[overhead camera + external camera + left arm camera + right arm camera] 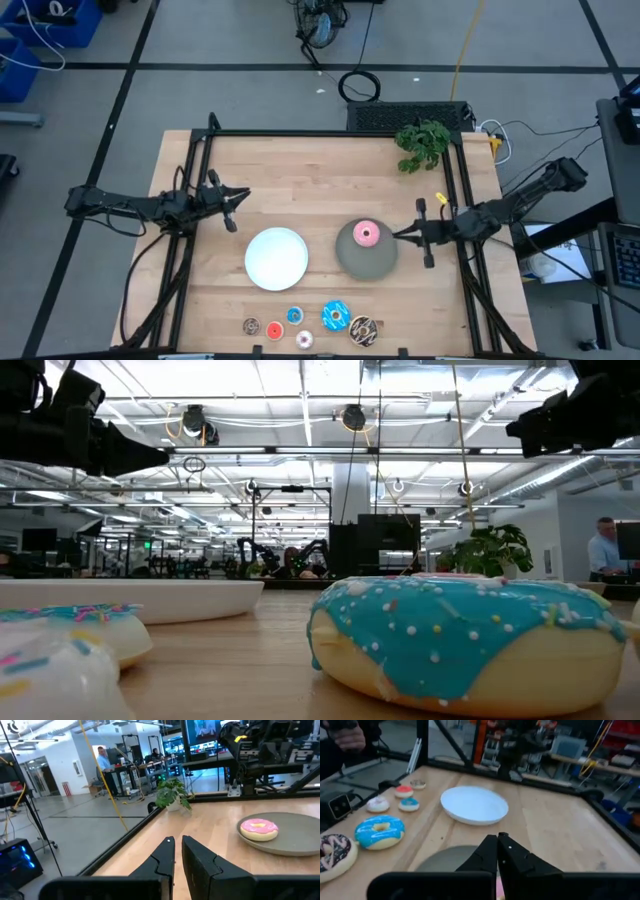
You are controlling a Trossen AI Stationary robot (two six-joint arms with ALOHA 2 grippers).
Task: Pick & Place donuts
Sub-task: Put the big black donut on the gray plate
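Glossy-iced blue donut (pixel 470 645) on smooth pale wooden table (pixel 300 170).

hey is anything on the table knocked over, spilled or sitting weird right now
Nothing stands out. The pink donut lies flat on the grey plate, the white plate is bare, and the other donuts sit flat in a loose row at the near edge. No spill or damage shows.

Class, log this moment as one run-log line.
pink donut: on grey plate | white plate: bare | left tool: shut, waiting | right tool: shut beside pink donut
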